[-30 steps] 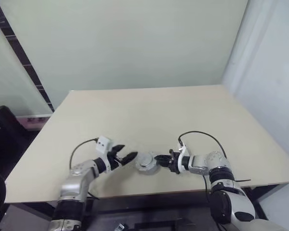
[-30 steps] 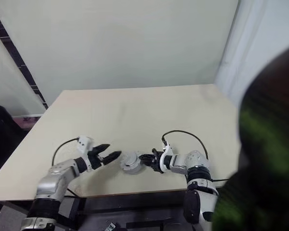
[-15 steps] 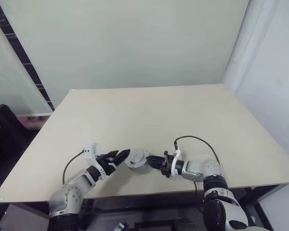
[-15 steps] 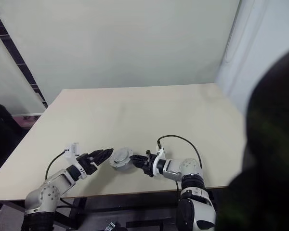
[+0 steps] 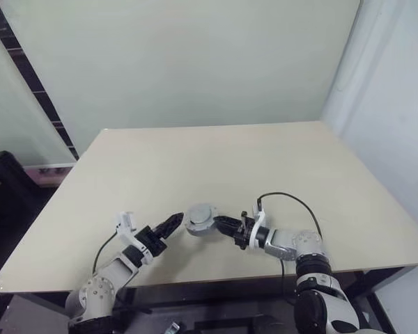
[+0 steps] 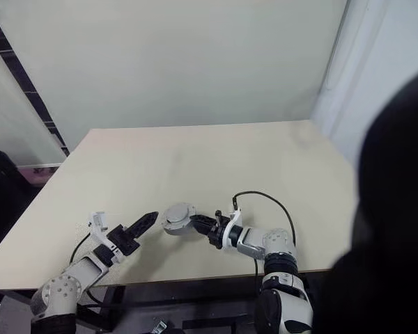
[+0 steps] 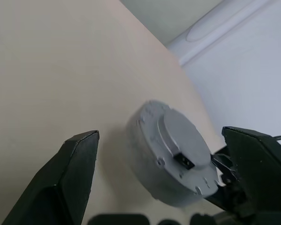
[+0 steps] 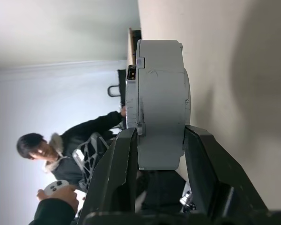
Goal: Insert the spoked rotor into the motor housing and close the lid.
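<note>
Near the table's (image 5: 279,167) front edge, the assembled grey motor housing (image 5: 199,218), lid apparently on, is being pinched by the right gripper (image 5: 221,223). Beside it, the left gripper (image 5: 173,223) is being held spread, empty. Risk: slipping from the narrow edge-on pinch, dropping off the edge.

The right gripper (image 5: 223,223) has lifted the motor housing (image 5: 200,219) off the table (image 5: 265,167), while the open left gripper (image 5: 168,226) rolled over beside it.
</note>
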### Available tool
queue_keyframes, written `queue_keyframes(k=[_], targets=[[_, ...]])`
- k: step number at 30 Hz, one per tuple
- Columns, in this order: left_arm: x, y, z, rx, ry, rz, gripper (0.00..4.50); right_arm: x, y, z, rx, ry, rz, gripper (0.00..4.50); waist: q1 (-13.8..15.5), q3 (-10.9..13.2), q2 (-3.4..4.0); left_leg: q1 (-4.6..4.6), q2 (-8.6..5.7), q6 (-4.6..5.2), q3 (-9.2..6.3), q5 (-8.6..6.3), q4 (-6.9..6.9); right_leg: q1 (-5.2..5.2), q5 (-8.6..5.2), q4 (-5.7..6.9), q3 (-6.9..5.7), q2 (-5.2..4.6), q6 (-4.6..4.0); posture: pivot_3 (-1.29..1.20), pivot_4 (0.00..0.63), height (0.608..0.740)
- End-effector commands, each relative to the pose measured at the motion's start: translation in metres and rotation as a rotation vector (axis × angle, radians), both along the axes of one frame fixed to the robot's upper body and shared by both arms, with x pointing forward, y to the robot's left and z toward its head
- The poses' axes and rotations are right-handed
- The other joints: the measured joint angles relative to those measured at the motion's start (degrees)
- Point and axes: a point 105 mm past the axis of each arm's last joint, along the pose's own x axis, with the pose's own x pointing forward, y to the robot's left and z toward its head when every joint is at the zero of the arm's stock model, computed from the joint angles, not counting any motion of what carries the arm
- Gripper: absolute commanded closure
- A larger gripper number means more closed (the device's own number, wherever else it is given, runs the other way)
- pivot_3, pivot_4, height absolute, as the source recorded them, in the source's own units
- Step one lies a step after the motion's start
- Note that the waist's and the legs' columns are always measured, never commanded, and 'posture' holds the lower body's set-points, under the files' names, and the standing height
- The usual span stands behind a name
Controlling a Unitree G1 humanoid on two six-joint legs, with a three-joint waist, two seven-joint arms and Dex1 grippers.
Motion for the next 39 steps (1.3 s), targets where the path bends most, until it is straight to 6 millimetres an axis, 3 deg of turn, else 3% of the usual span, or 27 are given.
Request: queue_keyframes(k=[1, 13, 26, 29, 34, 39], targets=[[0.002, -0.008, 0.009, -0.075, -0.012, 0.003, 0.00, 0.010, 0.016, 0.044, 0.120, -0.120, 0.012, 3.30, 0.0, 0.0, 0.00, 0.00, 0.00, 0.00, 0.00, 0.00, 0.00, 0.00, 0.00, 0.00, 0.01, 0.00, 0.00, 0.00, 0.000, 0.740], [0.016, -0.025, 0.003, -0.331, 0.028, 0.079, 0.00, 0.009, 0.021, 0.054, 0.123, -0.151, 0.030, 3.30, 0.0, 0.0, -0.03, -0.02, -0.01, 0.00, 0.00, 0.00, 0.04, 0.00, 0.00, -0.02, 0.00, 0.01, -0.01, 0.00, 0.000, 0.740], [0.026, -0.047, -0.002, -0.432, 0.058, 0.047, 0.00, 0.005, 0.021, 0.051, 0.101, -0.148, 0.053, 3.30, 0.0, 0.0, -0.04, -0.06, -0.04, 0.00, 0.01, 0.00, 0.03, 0.01, 0.00, -0.08, 0.02, 0.01, 0.00, 0.00, 0.000, 0.740], [0.026, -0.049, -0.003, -0.444, 0.066, 0.041, 0.59, 0.005, 0.021, 0.050, 0.099, -0.147, 0.053, 3.30, 0.0, 0.0, -0.04, -0.06, -0.04, 0.00, 0.01, 0.00, 0.04, 0.01, 0.00, -0.08, 0.02, 0.01, 0.00, 0.00, 0.000, 0.740], [0.025, -0.051, -0.004, -0.449, 0.074, 0.025, 2.16, 0.004, 0.021, 0.050, 0.098, -0.147, 0.055, 3.30, 0.0, 0.0, -0.04, -0.07, -0.04, 0.00, 0.00, 0.00, 0.04, 0.01, 0.00, -0.08, 0.03, 0.01, 0.00, 0.00, 0.000, 0.740], [0.025, -0.050, -0.004, -0.456, 0.071, 0.021, 2.22, 0.003, 0.021, 0.050, 0.096, -0.148, 0.058, 3.30, 0.0, 0.0, -0.04, -0.07, -0.04, 0.00, 0.00, 0.00, 0.05, 0.02, 0.00, -0.09, 0.03, 0.01, 0.00, 0.00, 0.000, 0.740]])
